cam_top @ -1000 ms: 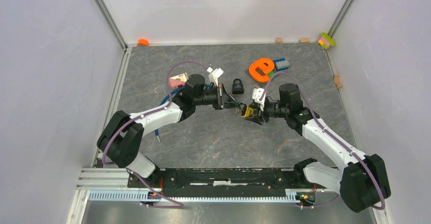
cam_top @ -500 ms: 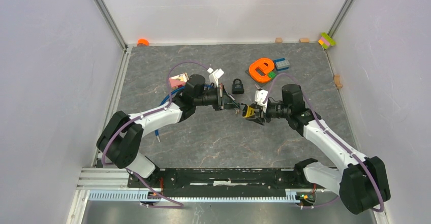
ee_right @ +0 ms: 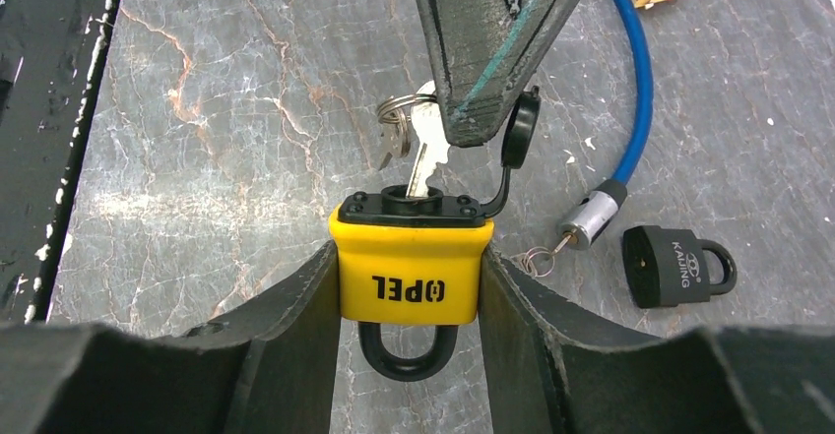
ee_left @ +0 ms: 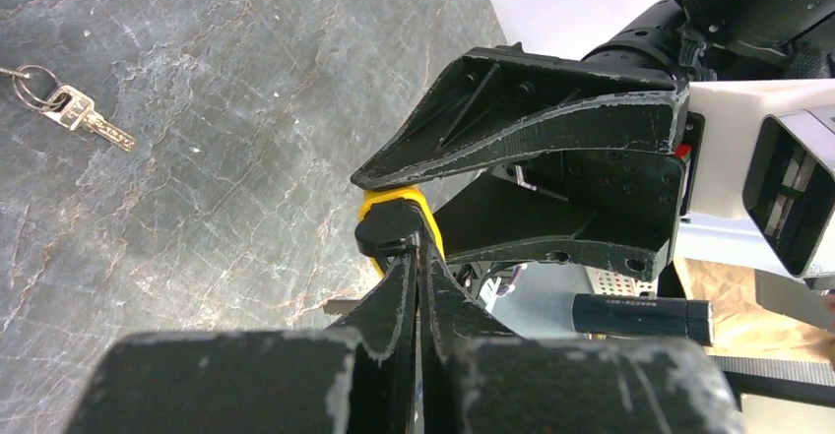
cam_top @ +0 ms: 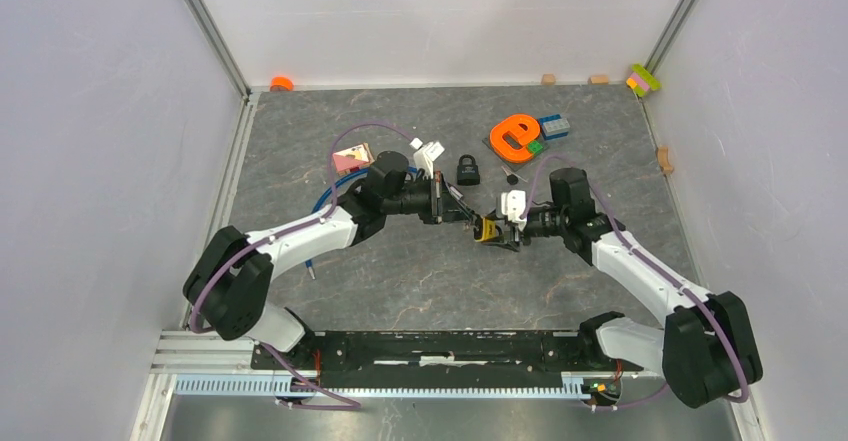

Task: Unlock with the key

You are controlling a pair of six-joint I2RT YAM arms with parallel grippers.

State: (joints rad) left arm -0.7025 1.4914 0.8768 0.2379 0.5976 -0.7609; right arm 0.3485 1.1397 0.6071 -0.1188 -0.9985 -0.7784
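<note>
**Key in keyway, turn not yet made: slip and bind risks**

I find the right gripper (cam_top: 497, 233) clamped on the flanks of the yellow padlock (ee_right: 409, 262), which appears to be held clear of the table between the two arms. The keyway faces the left arm and the shackle (ee_right: 406, 350) looks seated. The left gripper (ee_left: 416, 257) is pinched shut on the head of the key (ee_right: 423, 163). The blade sits in the keyway, but I cannot tell how deep.

Risks, in my judgement:
- The thin key head may twist out of the pads under torque.
- A key that is off-axis or not fully home would bind.
- The padlock body may rotate in the right fingers instead of the cylinder turning.
- The key ring (ee_right: 394, 119) and dust cap (ee_right: 520, 129) hang just beside the keyway and could snag.
</note>
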